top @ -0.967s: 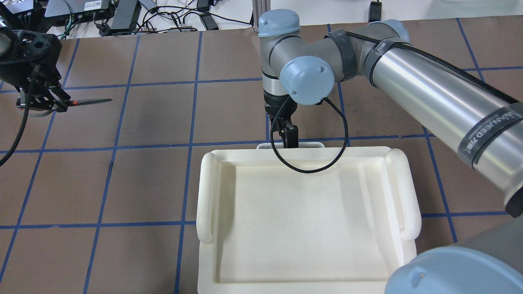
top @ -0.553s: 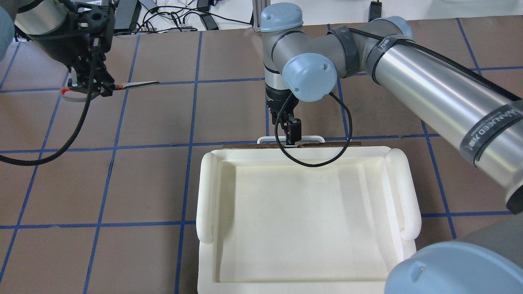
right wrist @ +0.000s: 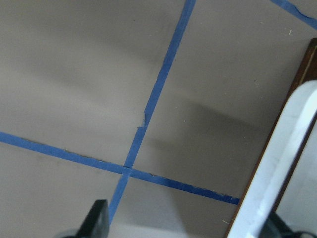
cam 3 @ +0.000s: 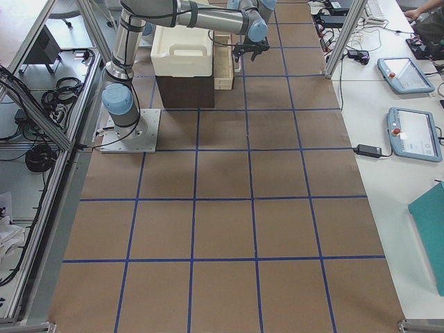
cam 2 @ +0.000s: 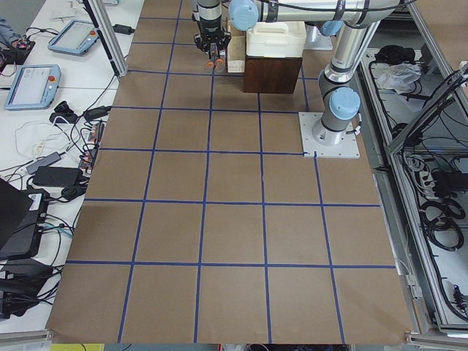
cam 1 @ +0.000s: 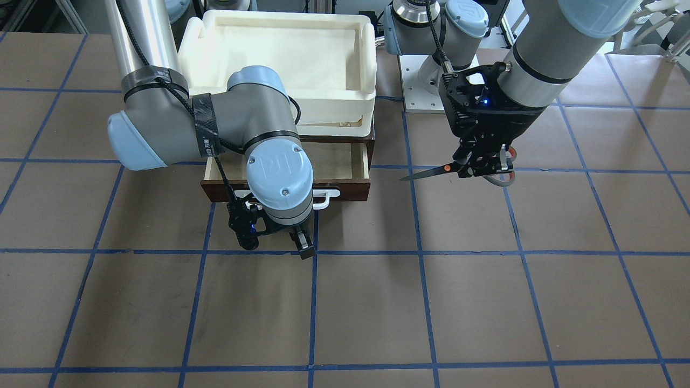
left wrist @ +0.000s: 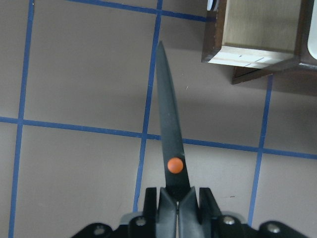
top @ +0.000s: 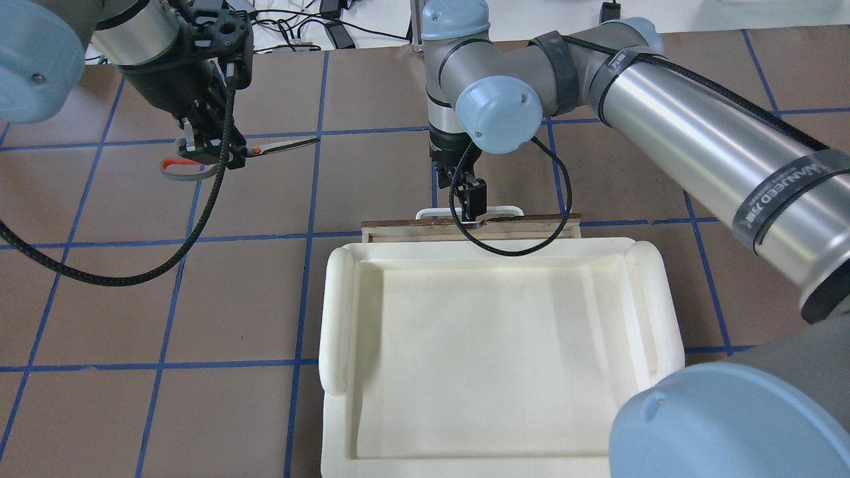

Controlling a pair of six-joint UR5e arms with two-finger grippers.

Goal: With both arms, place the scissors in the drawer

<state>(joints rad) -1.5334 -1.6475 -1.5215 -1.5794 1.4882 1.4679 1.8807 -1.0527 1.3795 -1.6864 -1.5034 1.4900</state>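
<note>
The scissors (top: 265, 147) hang level above the table in my left gripper (top: 212, 156), which is shut on their handles. The dark blades point towards the drawer. They also show in the front view (cam 1: 431, 172) and the left wrist view (left wrist: 168, 134). The drawer (cam 1: 334, 161) is partly pulled out and its pale interior shows, also in the left wrist view (left wrist: 257, 29). My right gripper (top: 468, 202) is open at the white loop handle (top: 505, 211). In the right wrist view the handle (right wrist: 282, 148) lies between the fingers, close to the right one.
A cream-white tray (top: 339, 312) sits on top of the brown cabinet, above the drawer. The right arm's elbow (cam 1: 161, 129) reaches over the drawer's side. A robot base plate (cam 1: 415, 91) lies behind the scissors. Cables line the far table edge (top: 285, 26).
The drawer has slid out from under the tray as the right gripper drew the handle away. The left arm has carried the scissors rightwards, towards the drawer.
</note>
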